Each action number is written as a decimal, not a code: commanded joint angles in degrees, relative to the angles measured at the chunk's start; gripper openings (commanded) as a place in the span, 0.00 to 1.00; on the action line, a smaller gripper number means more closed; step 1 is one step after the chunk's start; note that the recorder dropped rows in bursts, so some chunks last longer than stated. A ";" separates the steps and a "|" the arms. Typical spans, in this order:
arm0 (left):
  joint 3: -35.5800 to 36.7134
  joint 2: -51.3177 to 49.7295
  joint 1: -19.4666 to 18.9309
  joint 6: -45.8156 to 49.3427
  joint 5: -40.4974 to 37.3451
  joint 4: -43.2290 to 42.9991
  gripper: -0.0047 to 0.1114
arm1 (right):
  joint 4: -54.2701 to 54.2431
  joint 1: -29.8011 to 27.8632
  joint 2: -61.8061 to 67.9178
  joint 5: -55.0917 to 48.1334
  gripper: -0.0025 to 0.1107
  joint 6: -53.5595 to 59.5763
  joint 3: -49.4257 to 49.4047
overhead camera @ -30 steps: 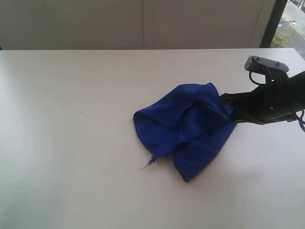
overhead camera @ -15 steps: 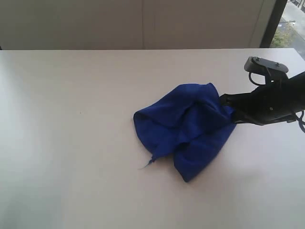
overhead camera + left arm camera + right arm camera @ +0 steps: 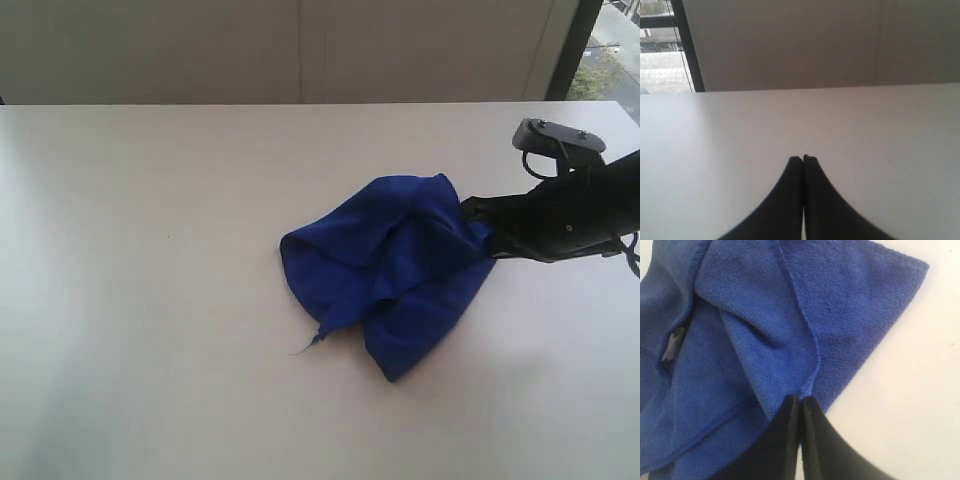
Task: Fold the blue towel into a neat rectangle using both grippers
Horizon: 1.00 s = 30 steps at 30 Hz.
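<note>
Inspection of the exterior view found the blue towel (image 3: 390,270) lying crumpled on the pale surface (image 3: 150,300), a short way from the centre of the view toward 3 o'clock. The cloth was bunched into overlapping folds, not flat. A loose thread (image 3: 305,348) trailed onto the surface from the corner at the towel's 7 o'clock.

The right gripper (image 3: 472,212) reached in from the 3 o'clock side and met the towel at its 2 o'clock edge. In the right wrist view the right gripper (image 3: 800,399) had its fingers (image 3: 787,412) pressed together, tips resting on the cloth where a stitched fold line (image 3: 800,325) ran up to them. Whether any cloth was caught between them could not be determined. A small grey tag (image 3: 671,346) showed among the folds.

The left gripper (image 3: 803,158) appeared only in its own wrist view. Its fingers (image 3: 790,180) were closed against each other, holding nothing, over bare surface. A plain wall (image 3: 815,40) and a window (image 3: 662,45) stood beyond the far edge of the surface.
</note>
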<state>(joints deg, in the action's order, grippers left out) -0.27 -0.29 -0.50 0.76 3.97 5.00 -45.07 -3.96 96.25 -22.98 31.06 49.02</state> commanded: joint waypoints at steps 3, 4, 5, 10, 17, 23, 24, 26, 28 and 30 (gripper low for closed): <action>0.27 0.29 -0.02 -0.76 9.50 0.73 0.04 | -0.14 0.08 -0.05 0.35 0.02 -0.21 -0.28; 0.27 0.29 -0.02 -0.76 10.14 0.73 0.04 | -0.14 0.08 -0.05 0.35 0.02 -0.21 -0.28; 0.27 0.29 -0.02 -0.76 10.96 0.73 0.04 | -0.14 0.08 -0.05 0.35 0.02 -0.21 -0.28; -0.02 0.00 -0.02 -1.64 10.61 0.73 0.04 | -0.14 0.08 -0.05 0.35 0.02 0.14 -0.28; -14.18 -13.31 -0.02 2.99 -2.18 -3.61 0.04 | -0.14 0.08 -0.05 0.46 0.02 0.14 -0.28; -23.87 -30.43 -0.02 3.08 -14.24 -3.21 0.04 | -0.14 0.08 -0.05 0.57 0.02 0.14 -0.28; -24.71 -33.28 -0.02 3.08 -15.45 -2.63 0.04 | -0.14 0.08 -0.05 0.57 0.02 0.14 -0.28; -26.17 -38.40 0.21 3.08 -17.47 0.43 0.04 | -0.14 0.08 -0.05 0.57 0.02 0.14 -0.28; -27.54 -43.88 1.55 4.51 -19.21 3.92 0.04 | -0.14 0.08 -0.05 0.69 0.02 0.14 -0.28; -28.58 -48.74 4.05 9.52 -19.80 8.05 0.04 | -0.14 0.08 0.19 0.57 0.02 0.14 -0.28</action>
<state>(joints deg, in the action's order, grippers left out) -27.35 -43.32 0.93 5.46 -13.65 7.57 -45.07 -3.96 96.25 -22.87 31.06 49.02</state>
